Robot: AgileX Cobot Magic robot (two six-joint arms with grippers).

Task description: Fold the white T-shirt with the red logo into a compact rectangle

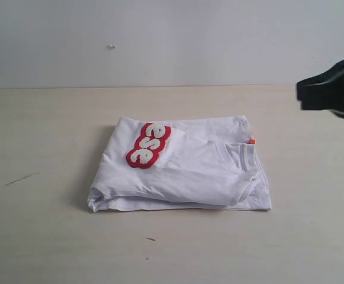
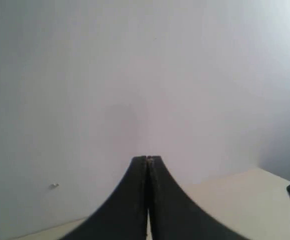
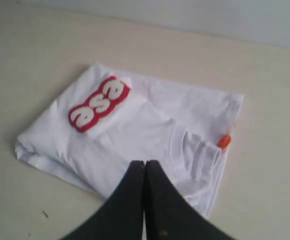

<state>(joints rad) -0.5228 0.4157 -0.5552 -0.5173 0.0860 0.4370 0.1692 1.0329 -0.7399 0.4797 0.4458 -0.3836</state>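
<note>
The white T-shirt (image 1: 183, 168) lies folded into a rough rectangle in the middle of the table, collar and small orange tag (image 1: 252, 141) at its right end. Part of the red logo (image 1: 148, 145) shows on top near the left, partly tucked under a fold. In the right wrist view the T-shirt (image 3: 135, 125) and the red logo (image 3: 100, 103) lie ahead of my right gripper (image 3: 145, 163), which is raised off to the right of them, shut and empty. That right arm (image 1: 331, 89) shows raised at the right edge of the exterior view. My left gripper (image 2: 147, 158) is shut, empty, facing the wall.
The beige table (image 1: 41, 236) stretches around the shirt on every side. A pale wall (image 1: 160, 35) rises behind the table's far edge. A small dark mark (image 1: 151, 239) lies on the table in front of the shirt.
</note>
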